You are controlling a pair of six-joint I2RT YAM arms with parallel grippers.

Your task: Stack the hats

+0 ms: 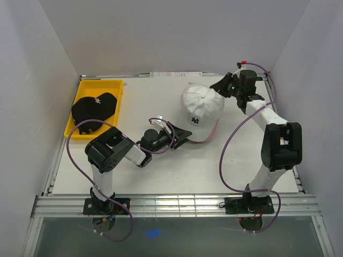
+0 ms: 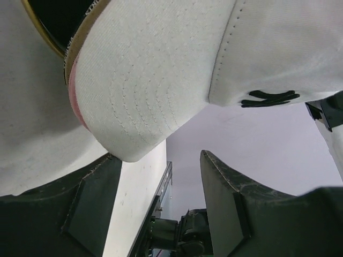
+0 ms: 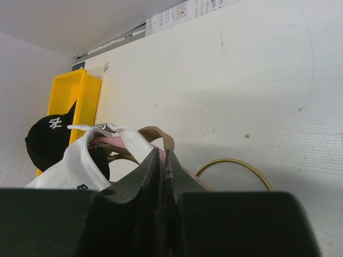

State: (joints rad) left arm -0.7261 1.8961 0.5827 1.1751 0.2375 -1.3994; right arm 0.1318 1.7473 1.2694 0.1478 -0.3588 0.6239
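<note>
Domed white fabric cap [image 1: 201, 104], stitched curved brim; black cap [image 1: 95, 107] in yellow tray [image 1: 102, 86]

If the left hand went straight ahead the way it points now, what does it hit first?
The brim of the white cap: it hangs right ahead of the open left hand, roughly in line with its opening. Exact depth unclear.

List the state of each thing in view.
white cap: upright, top of the stack.
pink cap: beneath it, brim edge showing.
tan cap: in the stack, strap showing.
black cap: in the yellow tray, unstacked.
left gripper: open, at the white brim.
right gripper: shut, behind the stack.
</note>
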